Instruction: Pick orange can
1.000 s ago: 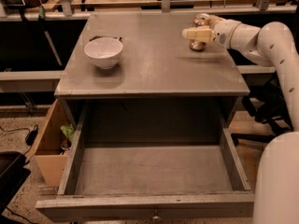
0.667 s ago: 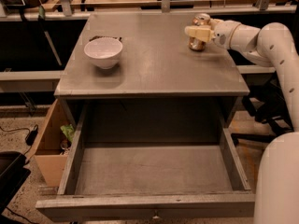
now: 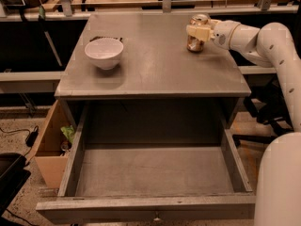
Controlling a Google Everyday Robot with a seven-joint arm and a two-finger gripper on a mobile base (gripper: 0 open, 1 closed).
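Observation:
The orange can (image 3: 194,44) stands upright near the far right of the grey table top (image 3: 155,65). It has a shiny orange-gold body and a silver top rim. My gripper (image 3: 198,31) reaches in from the right on a white arm. Its pale fingers (image 3: 195,31) lie across the can's middle and are closed around it. The can's base still looks to be at the table surface. The middle band of the can is hidden by the fingers.
A white bowl (image 3: 104,52) sits on the left part of the table top. Below the top, a wide empty drawer (image 3: 150,173) is pulled out toward me. A cardboard box (image 3: 49,149) stands on the floor at the left. Shelving and benches stand behind the table.
The gripper and can have stayed almost in the same place; the gripper shifted very slightly sideways at the can.

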